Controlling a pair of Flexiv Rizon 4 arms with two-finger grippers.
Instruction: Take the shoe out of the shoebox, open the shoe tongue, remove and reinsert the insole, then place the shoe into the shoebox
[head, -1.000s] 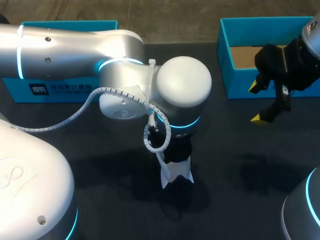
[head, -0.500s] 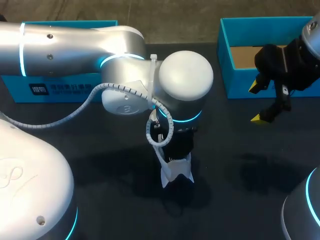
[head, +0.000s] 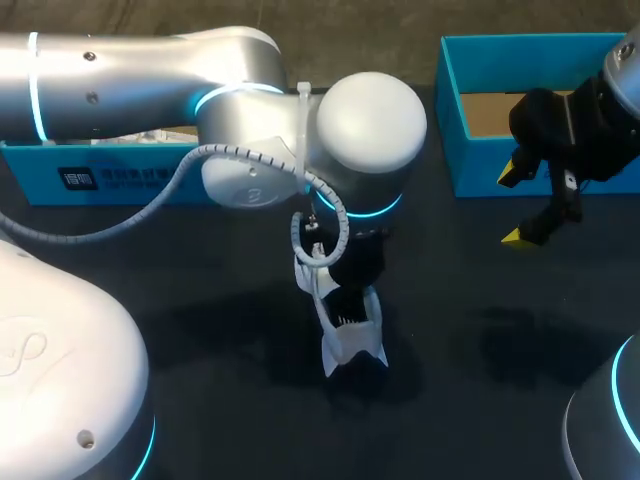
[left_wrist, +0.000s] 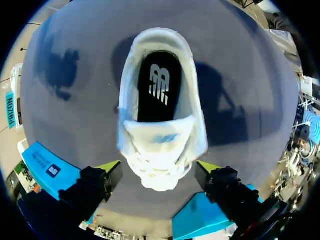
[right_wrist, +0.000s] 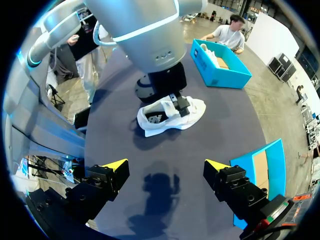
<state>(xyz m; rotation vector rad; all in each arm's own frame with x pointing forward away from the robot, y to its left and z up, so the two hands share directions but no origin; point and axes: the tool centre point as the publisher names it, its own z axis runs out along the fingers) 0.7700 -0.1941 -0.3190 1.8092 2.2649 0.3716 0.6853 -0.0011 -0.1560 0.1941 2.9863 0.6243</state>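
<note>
- At mid-table the white shoe (left_wrist: 160, 155) stands on its sole, outside the shoebox (head: 478, 165), which sits well apart at the far right.
- My left gripper (left_wrist: 159, 167) hangs over the laced front, fingers spread wide, gripping nothing.
- My right gripper (head: 512, 206) hovers beside the shoebox, likewise wide and empty.
- The tongue (left_wrist: 160, 137) still lies back toward the opening and the black insole (left_wrist: 159, 90) lies inside; I judge the tongue-opening step to be in hand.
- The next move calls for closing on the tongue and drawing it open without dragging the shoe.
</note>
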